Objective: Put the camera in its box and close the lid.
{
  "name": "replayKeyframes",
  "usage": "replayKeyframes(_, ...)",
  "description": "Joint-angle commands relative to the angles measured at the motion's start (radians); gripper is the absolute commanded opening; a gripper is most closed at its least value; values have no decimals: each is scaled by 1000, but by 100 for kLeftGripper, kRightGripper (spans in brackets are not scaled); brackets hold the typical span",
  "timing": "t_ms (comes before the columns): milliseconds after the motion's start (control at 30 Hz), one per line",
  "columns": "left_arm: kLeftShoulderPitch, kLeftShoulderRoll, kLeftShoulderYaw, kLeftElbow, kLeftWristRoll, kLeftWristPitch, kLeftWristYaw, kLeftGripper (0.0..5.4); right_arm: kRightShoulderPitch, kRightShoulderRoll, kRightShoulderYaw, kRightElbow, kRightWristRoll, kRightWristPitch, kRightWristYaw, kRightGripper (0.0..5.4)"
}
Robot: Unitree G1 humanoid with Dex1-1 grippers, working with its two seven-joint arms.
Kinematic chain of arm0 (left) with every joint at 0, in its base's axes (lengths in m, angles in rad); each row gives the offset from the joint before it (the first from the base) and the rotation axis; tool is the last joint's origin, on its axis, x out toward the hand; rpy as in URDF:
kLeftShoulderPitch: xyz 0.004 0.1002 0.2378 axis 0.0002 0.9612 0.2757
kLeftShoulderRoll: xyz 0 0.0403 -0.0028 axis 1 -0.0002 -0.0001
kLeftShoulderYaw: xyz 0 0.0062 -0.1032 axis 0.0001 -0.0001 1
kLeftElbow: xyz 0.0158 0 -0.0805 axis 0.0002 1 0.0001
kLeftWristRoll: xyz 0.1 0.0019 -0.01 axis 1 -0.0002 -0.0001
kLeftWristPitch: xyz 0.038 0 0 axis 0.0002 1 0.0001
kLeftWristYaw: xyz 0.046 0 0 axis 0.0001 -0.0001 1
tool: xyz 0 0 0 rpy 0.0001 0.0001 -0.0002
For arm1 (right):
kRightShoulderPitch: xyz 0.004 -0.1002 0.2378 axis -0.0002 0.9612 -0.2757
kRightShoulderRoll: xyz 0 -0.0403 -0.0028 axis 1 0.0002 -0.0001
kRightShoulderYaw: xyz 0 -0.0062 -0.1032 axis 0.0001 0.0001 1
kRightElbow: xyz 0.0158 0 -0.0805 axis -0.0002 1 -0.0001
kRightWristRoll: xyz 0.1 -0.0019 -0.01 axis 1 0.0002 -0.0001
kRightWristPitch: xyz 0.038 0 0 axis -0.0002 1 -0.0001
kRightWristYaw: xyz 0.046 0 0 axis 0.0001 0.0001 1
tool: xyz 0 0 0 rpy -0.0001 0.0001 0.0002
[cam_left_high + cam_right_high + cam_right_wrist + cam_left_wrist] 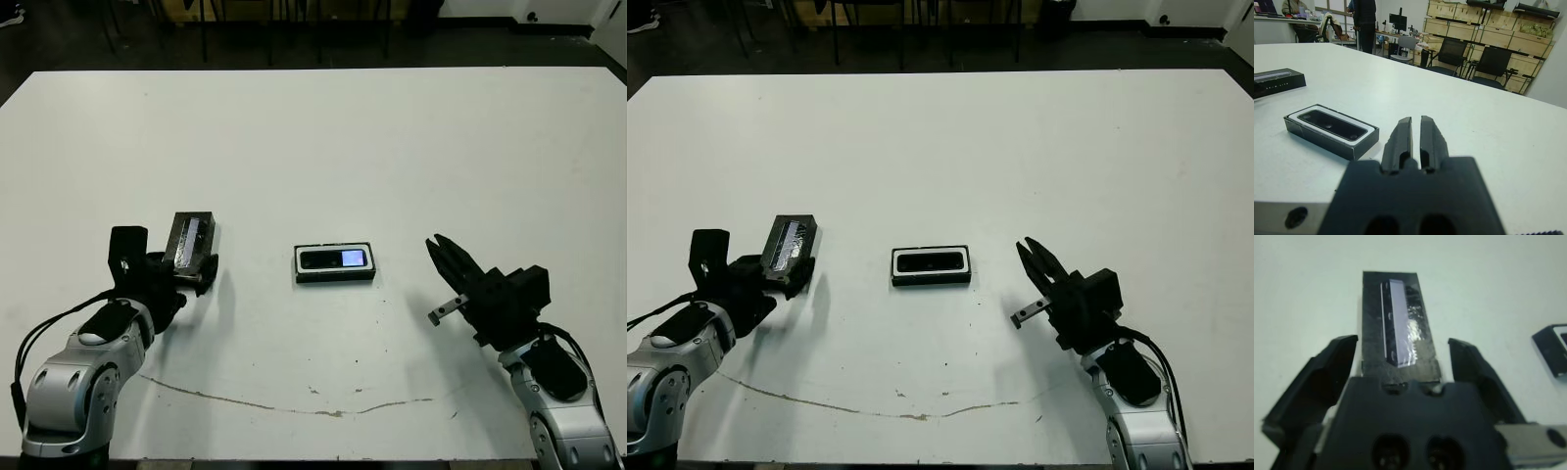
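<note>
Black flat lid point(191, 241) sits untouched between your spread left pincer point(1400, 367) fingers; your right pincer point(1416, 139) is clenched, empty.

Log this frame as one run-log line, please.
camera: seated in box | lid: off, between open left gripper fingers | right gripper: shut, empty, beside box

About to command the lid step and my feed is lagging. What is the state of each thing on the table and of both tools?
camera: lying flat inside the box, face up.
box: open, no lid on it, mid-table.
lid: off the box, between the left tool's spread fingers, strip side up.
left tool: open around the lid.
right tool: shut, empty, beside the box.
</note>
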State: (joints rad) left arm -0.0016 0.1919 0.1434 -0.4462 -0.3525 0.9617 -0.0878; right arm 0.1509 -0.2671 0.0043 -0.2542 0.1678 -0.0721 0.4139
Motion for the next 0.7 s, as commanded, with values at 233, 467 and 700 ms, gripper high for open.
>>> replayKeyframes(233, 32, -34, -7, 6, 27, -15, 31, 377, 8, 3, -3, 30, 29, 11, 15, 0)
replayKeyframes(467, 35, -23, -25, 14, 46, -4, 29, 270, 21, 6, -4, 1, 25, 35, -3, 0)
replayKeyframes(700, 38, -4, -36, 26, 68, -18, 26, 267, 33, 7, -2, -20, 35, 41, -7, 0)
